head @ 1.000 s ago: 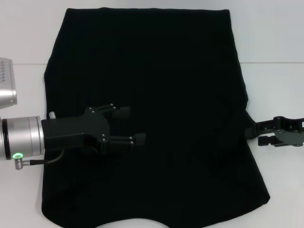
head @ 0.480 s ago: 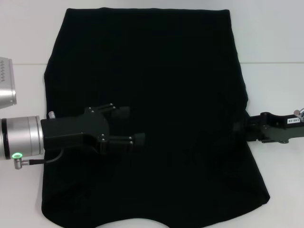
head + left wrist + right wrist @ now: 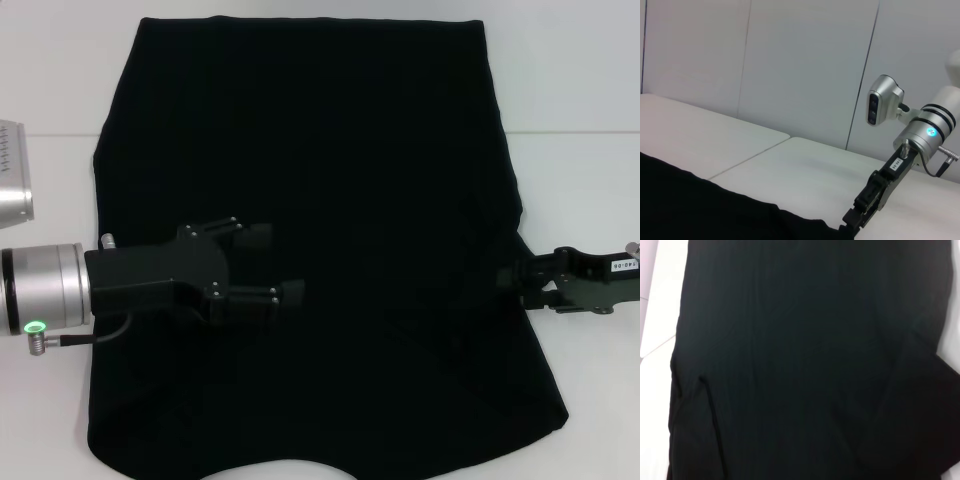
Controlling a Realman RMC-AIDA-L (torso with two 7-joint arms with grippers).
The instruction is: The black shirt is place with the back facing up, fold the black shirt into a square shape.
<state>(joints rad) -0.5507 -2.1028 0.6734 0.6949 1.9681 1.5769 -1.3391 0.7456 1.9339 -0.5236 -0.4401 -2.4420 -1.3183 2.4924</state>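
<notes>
The black shirt [image 3: 320, 220], a large plain matte black cloth garment, lies spread flat across the white worktop [image 3: 580, 190], its long axis running away from the robot, its side edges folded in and the rounded near edge closest to the body. From the left, the left end effector [image 3: 272, 262] reaches in over the cloth's left half, its black fingers held moderately apart with nothing between them, pointing across toward the middle of the garment. At the right, the right end effector [image 3: 512, 278] sits at the shirt's right edge, where the side fold bulges out; whether its fingers are parted or pinching the hem cannot be told against the dark fabric. The right arm looks nearer a usable edge, so the coming fold likely turns on that right-hand side.
</notes>
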